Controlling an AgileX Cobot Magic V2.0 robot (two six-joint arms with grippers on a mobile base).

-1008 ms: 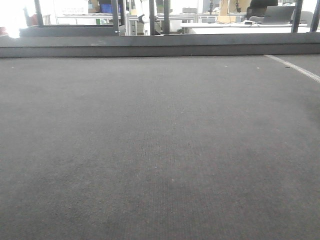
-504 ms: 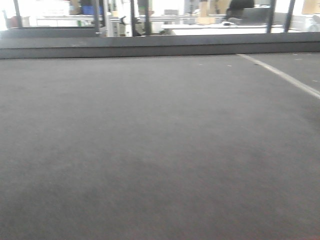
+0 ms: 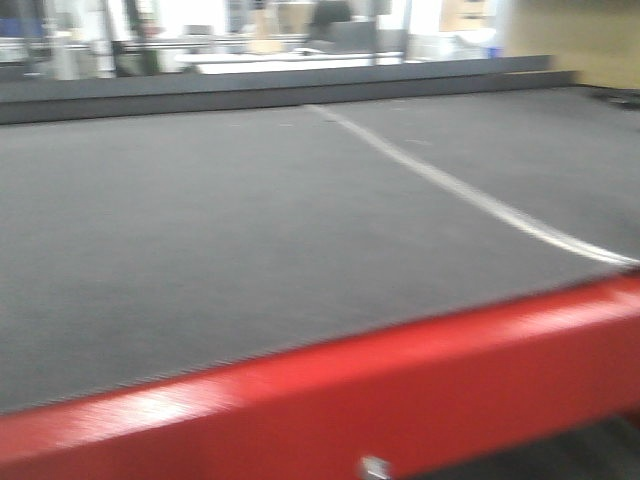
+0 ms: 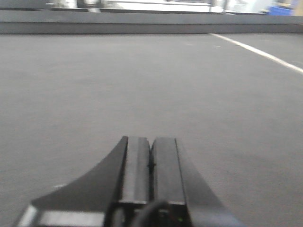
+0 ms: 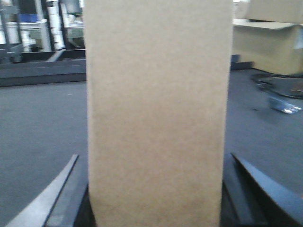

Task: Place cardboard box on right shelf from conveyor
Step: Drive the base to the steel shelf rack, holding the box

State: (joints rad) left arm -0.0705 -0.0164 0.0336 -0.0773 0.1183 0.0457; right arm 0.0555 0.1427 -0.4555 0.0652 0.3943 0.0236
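While the right claw [image 5: 154, 157] clamps the cardboard box [image 5: 156, 109] between its two fingers [image 5: 52, 198], the box sits dead ahead of that claw. It runs top to bottom through the view, and its plain tan face blocks most of what lies beyond. The conveyor [image 5: 42, 118] shows below and past it, on both sides of the claw. Over to the left claw [image 4: 151, 144]: fingers pressed together, nothing between them, low over the belt, with grey weave running out ahead. A white stripe [image 4: 258, 52] slants away ahead and to its right. The front view is blurred, showing belt, stripe and a red metal edge [image 3: 400, 400] across the foreground.
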